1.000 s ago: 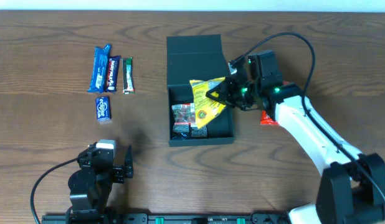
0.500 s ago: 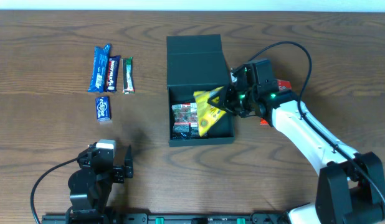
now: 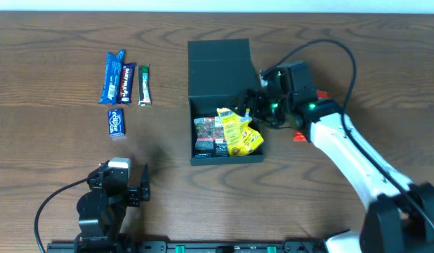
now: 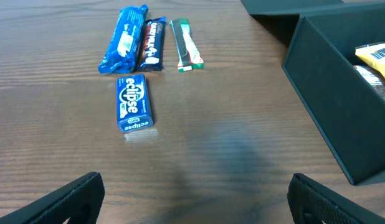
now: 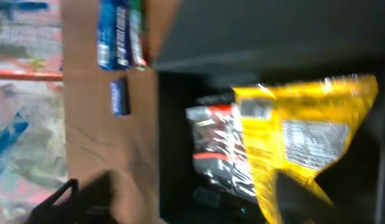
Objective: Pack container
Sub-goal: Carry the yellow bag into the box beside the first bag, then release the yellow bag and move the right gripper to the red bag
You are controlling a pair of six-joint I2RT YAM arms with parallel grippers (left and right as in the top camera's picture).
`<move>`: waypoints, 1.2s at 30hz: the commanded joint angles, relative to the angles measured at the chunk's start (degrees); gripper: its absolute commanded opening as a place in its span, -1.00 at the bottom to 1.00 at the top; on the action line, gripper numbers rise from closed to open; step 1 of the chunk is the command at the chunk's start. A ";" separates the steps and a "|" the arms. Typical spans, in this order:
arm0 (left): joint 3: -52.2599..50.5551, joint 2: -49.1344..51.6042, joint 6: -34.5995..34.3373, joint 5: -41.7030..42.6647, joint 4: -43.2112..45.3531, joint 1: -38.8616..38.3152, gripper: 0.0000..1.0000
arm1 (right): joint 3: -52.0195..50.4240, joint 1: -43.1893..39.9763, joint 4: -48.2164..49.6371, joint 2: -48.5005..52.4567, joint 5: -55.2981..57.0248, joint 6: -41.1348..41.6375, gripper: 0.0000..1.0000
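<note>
Brown wood-grain table [image 3: 48,42], seen from overhead. Container [image 3: 218,60] sits at the centre, its lid flap folded back toward the far side and the body open upward. A yellow packet [image 3: 239,131] lies tilted in the right half of the box, partly over red-and-black packets [image 3: 206,131] in the left half.

Right end effector [image 3: 251,107] hovers over the box's far right corner, just beside the yellow packet. The wrist view is blurred, but the fingers appear spread, with nothing between them. A red item [image 3: 300,135] shows on the table, mostly hidden under the right arm.

Left end effector [image 4: 196,186] is at the near left, fingers wide apart and empty.

At the far left, well apart from the box:
- a blue bar [image 3: 115,77], a dark bar [image 3: 128,82] and a green stick [image 3: 144,84], side by side
- a blue Eclipse pack [image 3: 116,122], just nearer
</note>
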 commanded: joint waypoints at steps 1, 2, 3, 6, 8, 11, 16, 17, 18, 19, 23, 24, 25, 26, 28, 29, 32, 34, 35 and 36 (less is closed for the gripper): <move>-0.74 -0.33 0.83 -0.20 0.07 0.35 0.91 | 2.67 1.18 -2.34 -2.97 4.48 -7.13 -0.88; -0.76 -0.33 0.83 -0.20 0.07 0.35 0.91 | 2.64 1.55 -3.78 -2.60 5.75 -7.10 -0.97; -0.74 -0.33 0.83 -0.20 0.07 0.35 0.91 | 2.64 1.84 -4.79 -2.01 6.29 -7.15 -0.98; -0.76 -0.33 0.83 -0.20 0.07 0.35 0.90 | 2.64 2.62 -6.34 0.66 6.47 -7.17 -0.98; -0.76 -0.33 0.83 -0.20 0.07 0.35 0.91 | 2.64 3.34 -7.43 2.62 7.34 -8.26 -0.97; -0.74 -0.33 0.83 -0.20 0.07 0.35 0.90 | 2.64 4.61 -9.73 5.20 10.73 -9.07 -0.97; -0.76 -0.33 0.83 -0.20 0.07 0.35 0.91 | 2.64 5.95 -12.87 7.45 17.70 -9.27 -0.98; -0.76 -0.33 0.83 -0.20 0.07 0.35 0.91 | 2.64 6.16 -13.42 7.65 19.15 -9.29 -0.98; -0.76 -0.33 0.83 -0.20 0.07 0.35 0.91 | 2.64 6.29 -13.86 7.91 20.24 -9.29 -0.97; -0.76 -0.33 0.83 -0.20 0.07 0.35 0.91 | 2.64 6.38 -14.45 8.04 21.27 -9.31 -0.97; -0.76 -0.33 0.83 -0.20 0.07 0.35 0.91 | 2.64 7.19 -16.04 9.40 23.21 -10.75 -0.97; -0.76 -0.33 0.83 -0.20 0.07 0.35 0.90 | 2.64 7.41 -16.35 9.86 23.87 -11.26 -0.98; -0.76 -0.33 0.83 -0.20 0.07 0.35 0.90 | 2.64 7.56 -16.50 10.25 24.15 -11.74 -0.97; -0.74 -0.33 0.83 -0.20 0.07 0.35 0.91 | 2.64 7.69 -16.55 10.75 24.22 -11.85 -0.98; -0.76 -0.33 0.83 -0.20 0.07 0.35 0.91 | 2.64 8.11 -16.59 11.89 24.22 -12.24 -0.98; -0.74 -0.33 0.83 -0.20 0.07 0.35 0.91 | 2.64 8.26 -16.59 12.70 24.48 -12.26 -0.97; -0.74 -0.33 0.83 -0.20 0.07 0.35 0.91 | 2.64 8.31 -17.05 13.88 24.39 -12.24 -0.97; -0.74 -0.33 0.83 -0.20 0.07 0.35 0.91 | 2.64 8.39 -17.51 14.27 24.39 -12.22 -0.98; -0.74 -0.33 0.83 -0.20 0.07 0.35 0.91 | 2.64 8.41 -17.64 14.27 24.39 -12.24 -0.97; -0.76 -0.33 0.83 -0.20 0.07 0.35 0.91 | 2.69 8.48 -17.66 14.14 24.39 -12.26 -0.97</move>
